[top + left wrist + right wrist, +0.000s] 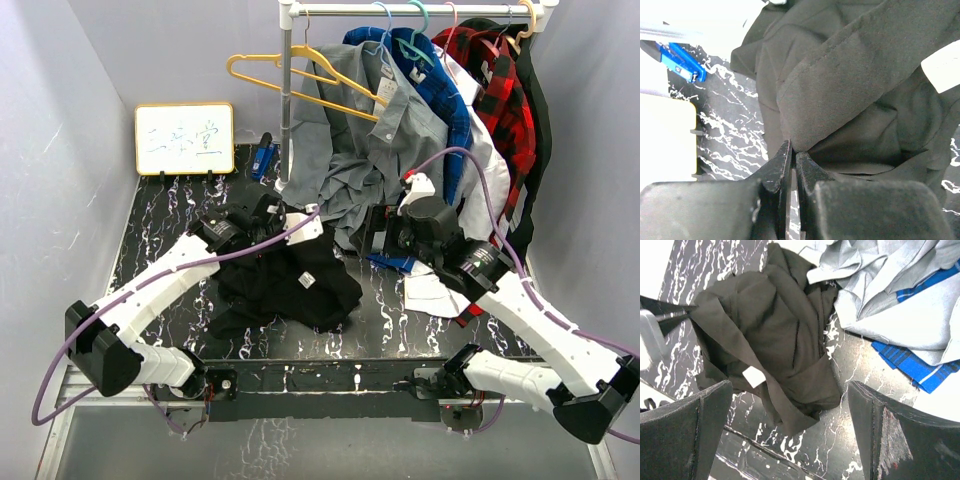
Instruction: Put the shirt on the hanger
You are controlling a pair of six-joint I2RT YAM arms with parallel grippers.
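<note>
left gripper (792, 152), nearest the lens, is clenched, its black fingertips nipping a folded edge of the large crumpled black soft-fabric shirt (290, 285). the shirt lies mid-near on the black white-veined table (160, 230). right gripper (790, 386) hangs over the shirt, jaws spread wide, holding nothing. only the top view shows the thin yellow-orange plastic hanger (270, 57), hung at the far white rail (420, 9). the right wrist view shows the shirt's small white label (754, 376).

Your left arm (165, 275) and right arm (540, 322) wear white shells with black joints; a purple cable (268, 240) trails along each. The right gripper (790, 385) has broad matte-black fingers (685, 435).
</note>
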